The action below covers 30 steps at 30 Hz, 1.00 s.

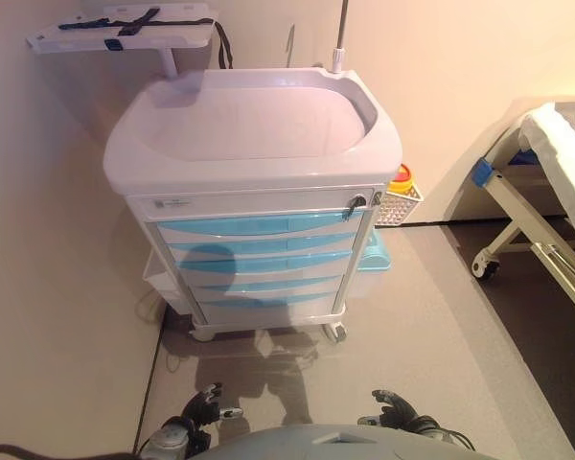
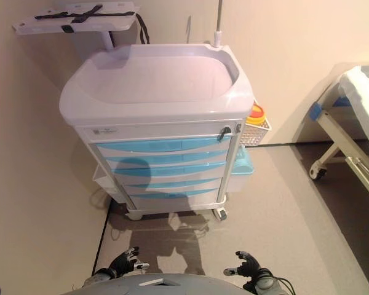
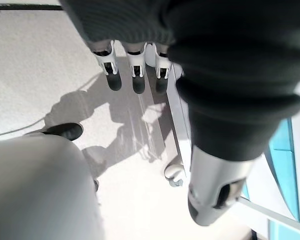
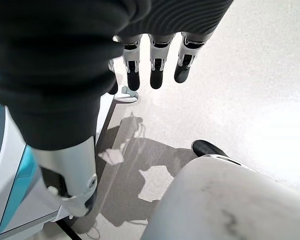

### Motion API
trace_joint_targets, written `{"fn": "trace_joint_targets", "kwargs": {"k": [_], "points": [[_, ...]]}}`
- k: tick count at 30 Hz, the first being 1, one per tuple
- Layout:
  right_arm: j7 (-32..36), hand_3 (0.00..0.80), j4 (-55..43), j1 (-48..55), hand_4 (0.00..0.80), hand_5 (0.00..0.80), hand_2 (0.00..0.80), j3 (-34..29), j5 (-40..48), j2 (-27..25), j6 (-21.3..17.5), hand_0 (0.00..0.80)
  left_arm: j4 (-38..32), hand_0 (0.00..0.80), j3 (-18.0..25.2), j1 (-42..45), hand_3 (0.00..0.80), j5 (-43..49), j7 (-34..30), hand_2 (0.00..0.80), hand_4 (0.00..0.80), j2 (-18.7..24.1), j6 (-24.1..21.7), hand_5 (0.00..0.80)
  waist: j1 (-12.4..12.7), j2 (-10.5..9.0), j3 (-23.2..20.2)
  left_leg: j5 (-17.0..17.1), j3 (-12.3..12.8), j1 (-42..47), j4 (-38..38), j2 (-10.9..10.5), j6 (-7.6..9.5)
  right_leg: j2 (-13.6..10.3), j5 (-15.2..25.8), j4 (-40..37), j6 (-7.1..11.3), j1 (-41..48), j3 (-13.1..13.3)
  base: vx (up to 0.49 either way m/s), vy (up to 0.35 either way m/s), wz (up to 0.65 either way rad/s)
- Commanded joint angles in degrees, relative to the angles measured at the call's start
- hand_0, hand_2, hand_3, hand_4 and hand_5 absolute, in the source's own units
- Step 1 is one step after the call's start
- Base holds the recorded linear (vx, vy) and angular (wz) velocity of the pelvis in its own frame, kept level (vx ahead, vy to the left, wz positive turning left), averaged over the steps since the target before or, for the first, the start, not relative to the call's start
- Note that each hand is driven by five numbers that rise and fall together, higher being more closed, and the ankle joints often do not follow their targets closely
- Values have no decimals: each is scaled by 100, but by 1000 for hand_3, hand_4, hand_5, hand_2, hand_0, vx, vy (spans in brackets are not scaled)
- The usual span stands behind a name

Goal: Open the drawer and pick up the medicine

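A white medical cart with several light-blue drawers stands against the wall ahead; every drawer is closed, and no medicine shows. A key hangs in the lock at the right end of the top panel. My left hand hangs low at the bottom left, well short of the cart, fingers straight and holding nothing. My right hand hangs at the bottom right, also open and empty. In the wrist views the left hand's fingers and the right hand's fingers point down at the floor.
A white side shelf with black straps juts out above the cart's left. A wire basket holding a yellow and red container hangs on the cart's right side. A bed frame on castors stands at the right. Grey floor lies between me and the cart.
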Motion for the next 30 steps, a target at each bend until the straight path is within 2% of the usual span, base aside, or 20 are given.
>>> {"fn": "trace_joint_targets", "kwargs": {"k": [1,9,15,21,26,30], "points": [[10,0,305,-302,0,0,0,117,-96,124,-107,0,426,0,210,-320,0,-20,116,0,0,-286,-77,0,-1,-55,102,-304,14,-63,72,-268,123,-157,-79,296,319,50,-72,0,0,0],[-16,0,300,-214,0,0,0,75,-46,132,-141,0,525,0,268,-297,0,310,637,0,0,-244,299,0,-34,-55,177,-321,1,-125,134,-297,154,-159,-127,401,308,-32,-28,44,8,0],[-56,0,238,-247,0,0,0,99,0,66,-142,0,527,0,154,-370,0,516,696,0,0,-181,429,0,-129,-23,338,-399,41,-221,302,-319,212,-146,-200,613,272,-191,109,10,5,-2],[-103,0,180,-328,0,0,0,237,-6,-88,-63,0,319,0,-19,-583,0,203,759,0,0,-136,184,0,-226,54,613,-481,54,-521,613,-367,266,-167,-226,845,234,-526,280,-5,19,-10],[-311,0,87,-752,0,0,0,330,245,-222,-113,0,60,0,-269,-1091,0,-260,850,0,0,-167,-171,0,-255,138,1235,-372,64,-1264,902,-379,322,-179,-201,1258,186,-1344,337,-226,14,-5],[-457,0,-52,-1066,0,0,0,374,419,-290,-114,0,-100,0,-286,-1399,0,-544,967,0,0,-150,-352,0,-221,101,1692,-299,106,-2105,1496,-391,334,-168,-224,1882,132,-2168,309,-195,-21,0]]}}
